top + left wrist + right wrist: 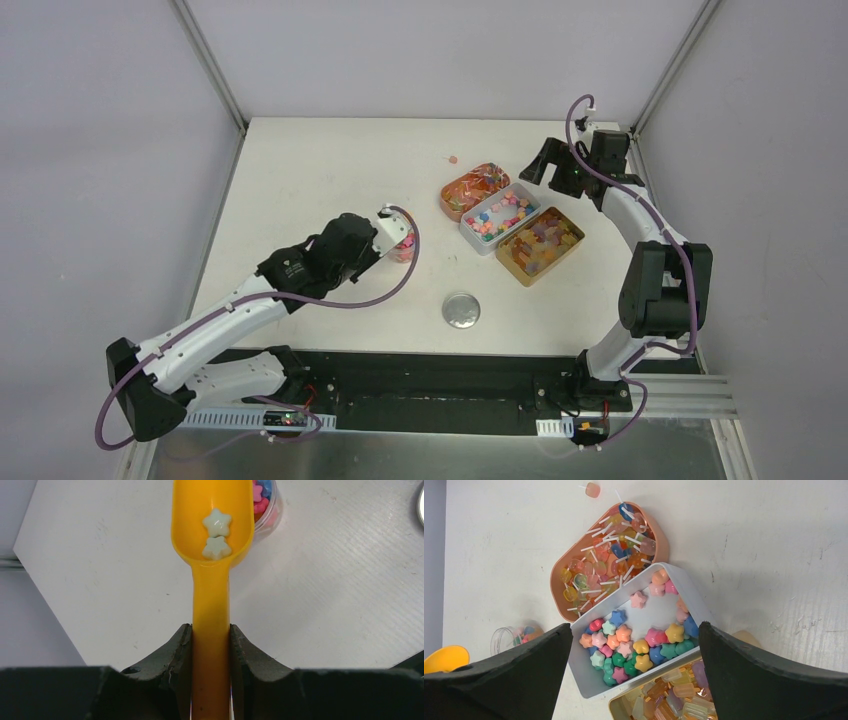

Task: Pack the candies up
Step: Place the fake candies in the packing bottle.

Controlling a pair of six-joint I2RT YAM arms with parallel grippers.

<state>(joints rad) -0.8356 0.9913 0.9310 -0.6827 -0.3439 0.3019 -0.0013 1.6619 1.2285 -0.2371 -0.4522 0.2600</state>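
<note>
Candies [217, 535]: 2 pale stars in bowl of orange scoop [212, 595], handle pinched tight in left gripper [211, 645]. Scoop long axis runs straight ahead from gripper; lip overhangs clear jar [270, 505], which sits slightly right and holds pink and blue stars. Likely next: tip forward. Meanwhile right gripper [634, 650] spread wide, empty, above white tray [580, 665] of stars; left arm nearer jar.
</note>
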